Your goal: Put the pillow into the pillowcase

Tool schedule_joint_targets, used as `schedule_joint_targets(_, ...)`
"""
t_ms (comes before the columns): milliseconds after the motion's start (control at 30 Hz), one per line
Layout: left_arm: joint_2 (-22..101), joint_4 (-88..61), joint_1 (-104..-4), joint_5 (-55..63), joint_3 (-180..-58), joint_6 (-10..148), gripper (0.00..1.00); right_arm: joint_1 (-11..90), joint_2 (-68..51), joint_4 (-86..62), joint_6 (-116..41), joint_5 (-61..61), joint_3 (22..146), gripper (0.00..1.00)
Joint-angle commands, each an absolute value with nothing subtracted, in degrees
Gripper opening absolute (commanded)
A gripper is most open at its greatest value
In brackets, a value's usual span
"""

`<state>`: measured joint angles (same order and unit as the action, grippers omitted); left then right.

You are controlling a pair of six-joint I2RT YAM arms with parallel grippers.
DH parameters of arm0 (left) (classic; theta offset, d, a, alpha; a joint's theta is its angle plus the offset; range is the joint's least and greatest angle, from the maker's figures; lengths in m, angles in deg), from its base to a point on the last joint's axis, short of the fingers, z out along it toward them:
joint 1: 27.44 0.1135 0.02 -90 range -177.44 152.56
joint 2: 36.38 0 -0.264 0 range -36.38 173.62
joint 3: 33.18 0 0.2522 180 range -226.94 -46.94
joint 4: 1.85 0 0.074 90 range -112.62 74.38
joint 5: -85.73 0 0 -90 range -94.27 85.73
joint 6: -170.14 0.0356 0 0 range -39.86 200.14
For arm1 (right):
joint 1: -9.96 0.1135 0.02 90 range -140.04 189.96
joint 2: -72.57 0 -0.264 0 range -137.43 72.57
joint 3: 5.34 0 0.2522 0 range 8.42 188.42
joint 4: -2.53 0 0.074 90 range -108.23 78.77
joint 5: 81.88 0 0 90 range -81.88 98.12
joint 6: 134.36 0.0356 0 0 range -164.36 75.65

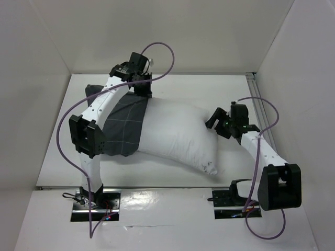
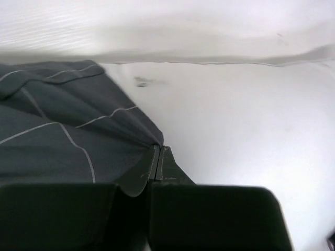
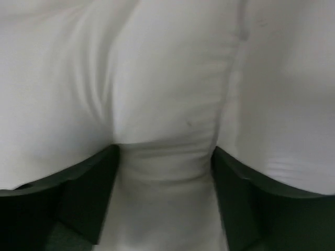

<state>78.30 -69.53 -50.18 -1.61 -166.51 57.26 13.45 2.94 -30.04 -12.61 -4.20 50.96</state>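
Judging from its sag and dimples, the pillow [image 1: 180,133] is light, plump and very soft. It will give under any pinch, so a hold needs a deep bite of fabric and filling, best at an end seam or corner, where the cloth bunches instead of slipping. It lies across the middle of the white tabletop [image 1: 235,89], its left end already inside the pillowcase [image 1: 123,128], with the greater part bare and reaching to the right.

The pillowcase is thin, limp cloth with no stiffness of its own. It will likely crumple and drag along with the pillow unless its open hem is held or pulled, so the hem is the place to take it.

The left claw [image 2: 158,157] is closed tight, with a fold of the dark checked cloth pinched at its tips, at the far edge of the case near its mouth. The right claw [image 3: 165,162] stands wide apart at the pillow's right end, pushed in so that a ridge of white fabric bulges between the fingers [image 3: 89,183]. It straddles that ridge, but I judge that no firm grip is made yet.

Count: 1 pillow, 1 pillowcase, 2 claws, 1 at each.
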Motion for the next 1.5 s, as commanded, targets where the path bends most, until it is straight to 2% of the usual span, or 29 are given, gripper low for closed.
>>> schedule_joint_targets(0,76.64,-65.1,-54.06,10.13,-167.6,55.27,0.0,18.82,1.3,-13.73,-3.96,-21.05,45.08,0.73)
schedule_joint_targets(33,76.65,-65.1,-54.68,11.36,-168.14,55.26,0.0,19.89,0.25,-8.39,-2.79,-22.02,45.85,0.61)
schedule_joint_targets(67,76.65,-64.49,-55.3,12.94,-168.66,54.57,0.0,20.77,0.24,-7.12,-2.17,-22.03,47.25,0.29)
schedule_joint_targets(100,76.13,-64.48,-55.91,14.35,-169.28,54.04,0.0,21.3,-0.55,-7.1,-2.17,-22.03,49.36,0.12)
schedule_joint_targets(133,75.25,-63.61,-57.75,16.45,-169.28,52.82,0.0,21.3,-0.56,-8.76,-3.82,-22.03,51.9,0.0)
schedule_joint_targets(200,71.57,-61.68,-60.12,17.61,-169.28,51.67,0.0,21.3,0.4,-10.52,-5.67,-20.54,59.55,0.0)
schedule_joint_targets(367,66.72,-61.58,-69.09,14.81,-178.94,49.03,0.0,23.23,2.26,-17.38,-10.6,-21.67,75.97,0.0)
schedule_joint_targets(500,65.31,-61.58,-73.75,12.34,-182.91,46.39,0.0,24.55,3.4,-18.88,-10.08,-23.08,78.9,0.0)
schedule_joint_targets(633,65.31,-58.07,-74.9,9.98,-180.89,44.81,0.0,25.08,5.15,-19.41,-7.71,-24.4,76.28,0.0)
schedule_joint_targets(900,79.53,-56.49,-64.54,14.53,-188.0,45.34,0.0,26.31,15.78,-28.54,-6.39,-12.46,62.77,0.0)
schedule_joint_targets(1133,78.94,-53.67,-61.98,15.34,-186.6,44.28,0.0,26.84,21.76,-32.5,-3.75,-5.7,56.85,0.0)
schedule_joint_targets(1333,78.41,-53.14,-60.41,14.19,-189.24,44.81,0.0,26.84,18.79,-31.37,-4.97,-5.68,56.85,0.0)
schedule_joint_targets(1467,78.41,-52.62,-60.4,16.03,-182.92,43.76,0.0,26.84,12.73,-26.98,-6.83,-6.91,56.85,0.0)
